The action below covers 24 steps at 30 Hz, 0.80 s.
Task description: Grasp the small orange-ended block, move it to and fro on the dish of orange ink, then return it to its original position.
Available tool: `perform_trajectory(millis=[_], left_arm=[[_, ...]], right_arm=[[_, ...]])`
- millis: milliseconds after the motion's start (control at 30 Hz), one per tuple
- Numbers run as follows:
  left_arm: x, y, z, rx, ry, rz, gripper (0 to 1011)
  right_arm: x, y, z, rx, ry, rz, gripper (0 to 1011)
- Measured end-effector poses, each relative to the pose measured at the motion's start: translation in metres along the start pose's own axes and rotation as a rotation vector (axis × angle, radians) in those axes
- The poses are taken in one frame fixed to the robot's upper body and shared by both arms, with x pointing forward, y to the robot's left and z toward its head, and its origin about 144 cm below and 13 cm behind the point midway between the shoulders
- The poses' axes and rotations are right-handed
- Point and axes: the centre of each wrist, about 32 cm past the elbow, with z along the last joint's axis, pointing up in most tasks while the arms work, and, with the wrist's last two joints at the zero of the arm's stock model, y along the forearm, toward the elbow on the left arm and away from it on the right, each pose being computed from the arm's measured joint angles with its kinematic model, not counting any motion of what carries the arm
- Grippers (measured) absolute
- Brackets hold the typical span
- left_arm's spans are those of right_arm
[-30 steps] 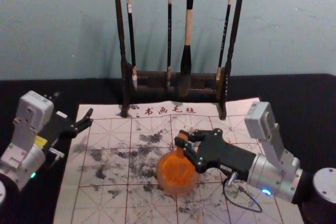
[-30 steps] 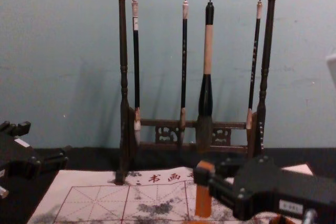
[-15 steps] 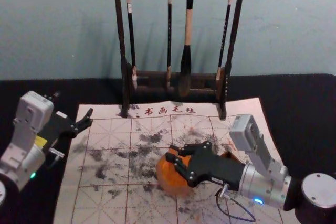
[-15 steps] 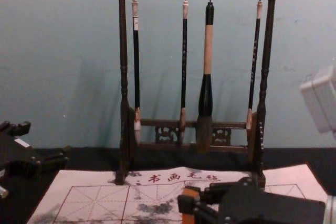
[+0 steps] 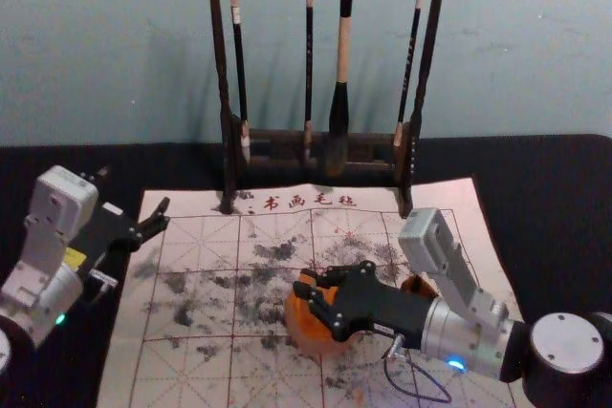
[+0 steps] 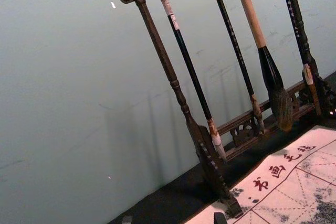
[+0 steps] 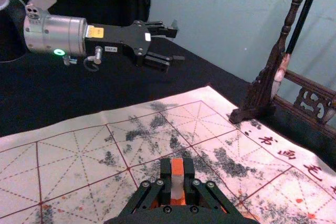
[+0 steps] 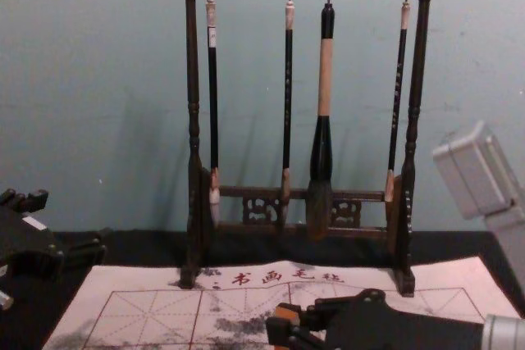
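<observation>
Your right gripper is reaching in from 3 o'clock, clamping the orange-ended block over the 12 o'clock side of the ink dish — contact you can't tell. Your left gripper is idling toward 10 o'clock, gaping wide.
</observation>
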Motion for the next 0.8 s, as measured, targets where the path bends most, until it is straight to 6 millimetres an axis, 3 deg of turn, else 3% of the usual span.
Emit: perform_trajectory(millis=[800], left_arm=[[0.000, 0.000, 0.000, 0.000, 0.000, 0.000, 1001]], right_arm=[[0.012, 0.009, -0.003, -0.004, 0.003, -0.069, 80]])
